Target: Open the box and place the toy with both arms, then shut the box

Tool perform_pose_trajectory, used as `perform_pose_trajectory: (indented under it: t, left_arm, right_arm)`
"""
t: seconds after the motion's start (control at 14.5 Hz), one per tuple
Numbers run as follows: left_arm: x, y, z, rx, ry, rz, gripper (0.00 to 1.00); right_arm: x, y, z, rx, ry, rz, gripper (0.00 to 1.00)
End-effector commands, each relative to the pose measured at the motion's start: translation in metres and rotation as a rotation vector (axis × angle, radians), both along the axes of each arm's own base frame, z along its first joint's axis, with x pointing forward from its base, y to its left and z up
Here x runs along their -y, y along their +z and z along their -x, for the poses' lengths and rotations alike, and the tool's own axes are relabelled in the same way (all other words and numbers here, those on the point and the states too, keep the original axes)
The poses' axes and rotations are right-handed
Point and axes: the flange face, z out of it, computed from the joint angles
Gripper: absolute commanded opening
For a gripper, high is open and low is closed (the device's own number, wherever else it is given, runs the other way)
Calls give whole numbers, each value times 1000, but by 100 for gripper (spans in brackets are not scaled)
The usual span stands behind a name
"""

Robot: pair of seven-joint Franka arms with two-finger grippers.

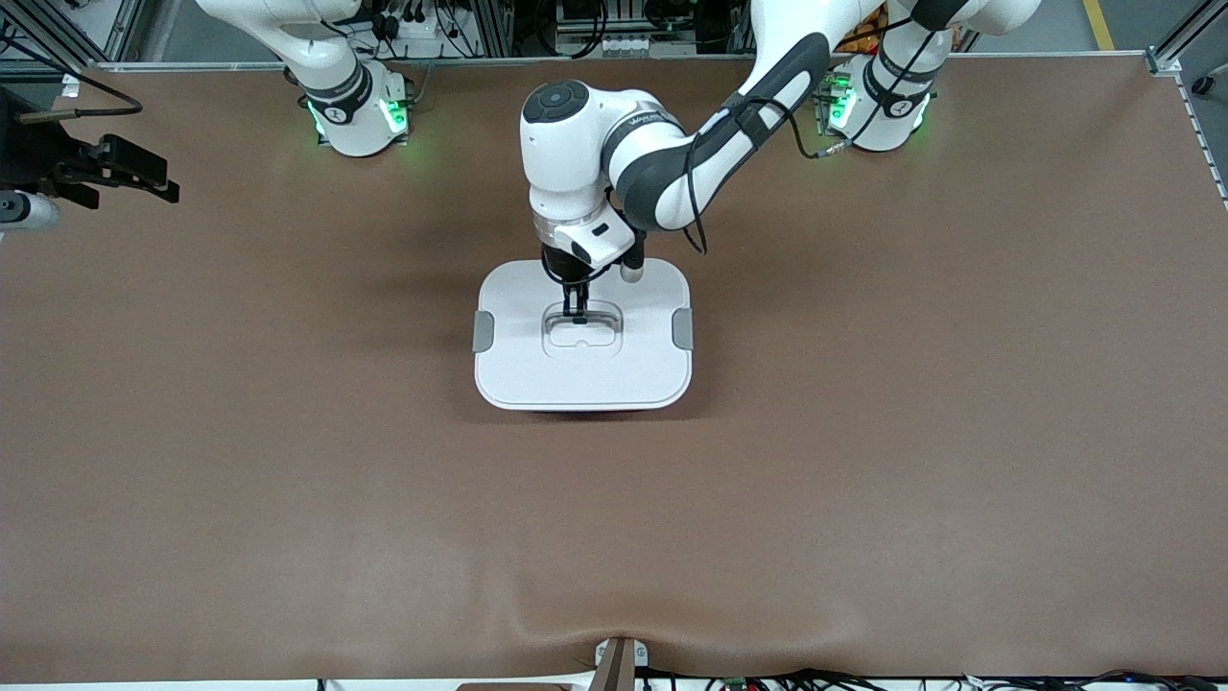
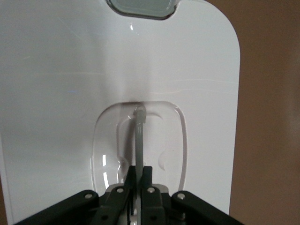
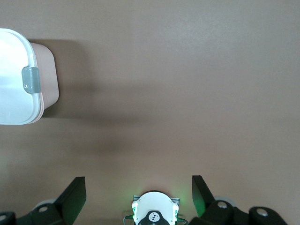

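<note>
Left claw [image 1: 576,317] clamped on handle [image 2: 139,140], fingertips hidden.

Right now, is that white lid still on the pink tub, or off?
On. The white lid covers the tub, grey clips at both ends. The left pincer is shut on its clear handle.

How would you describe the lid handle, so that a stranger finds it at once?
On the brown table stands one white-lidded box. In a hollow at the lid's middle lies the clear handle, pinched by the left tool; the grey clips sit at the lid's edges instead.
</note>
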Motion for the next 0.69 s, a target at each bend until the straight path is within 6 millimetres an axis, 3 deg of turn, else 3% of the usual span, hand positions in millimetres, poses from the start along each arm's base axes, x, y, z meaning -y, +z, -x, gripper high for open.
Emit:
perform_pose_trajectory:
  t: [0.0,0.21,0.62]
  left_arm:
    - [-8,10,14,48,110,13,0]
    - [-9,7,21,48,96,14,0]
    - [-14,2,15,47,114,28,0]
  right_arm:
    - [1,0,4,6,4,11,100]
    - [1,-1,3,4,4,11,100]
    - [1,-1,3,6,4,11,100]
